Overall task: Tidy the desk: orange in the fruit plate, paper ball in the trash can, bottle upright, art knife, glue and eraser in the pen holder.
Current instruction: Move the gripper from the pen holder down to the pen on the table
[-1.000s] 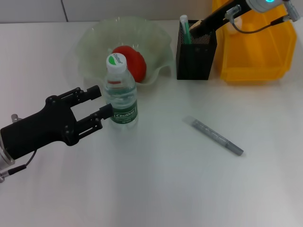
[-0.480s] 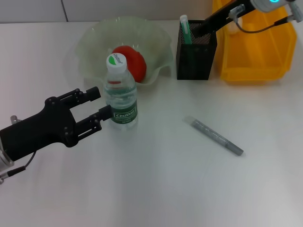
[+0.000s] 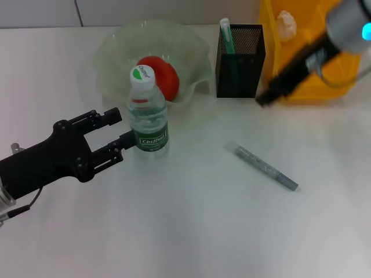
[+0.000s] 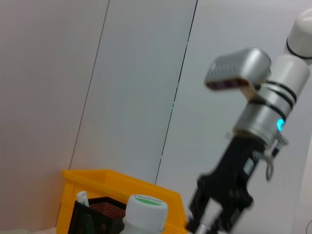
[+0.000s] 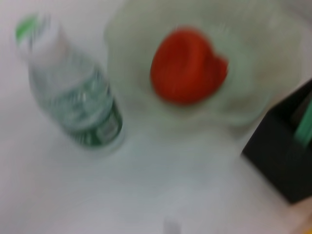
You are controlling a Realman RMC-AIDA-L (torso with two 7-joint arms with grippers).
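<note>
The yellow trash can [image 3: 316, 63] stands at the far right with the paper ball [image 3: 286, 22] inside. Left of it sits the fruit plate [image 3: 116, 55], holding the orange [image 3: 165, 78]. The left gripper [image 3: 116, 134] is at the near left, fingers spread — just beside the upright bottle [image 3: 146, 116], not gripping it. The right gripper [image 3: 262, 99] hangs near the pen holder [image 3: 239, 61]; its fingers cannot be made out. The art knife [image 3: 266, 167] lies on the desk [image 3: 191, 231], right of the bottle.
</note>
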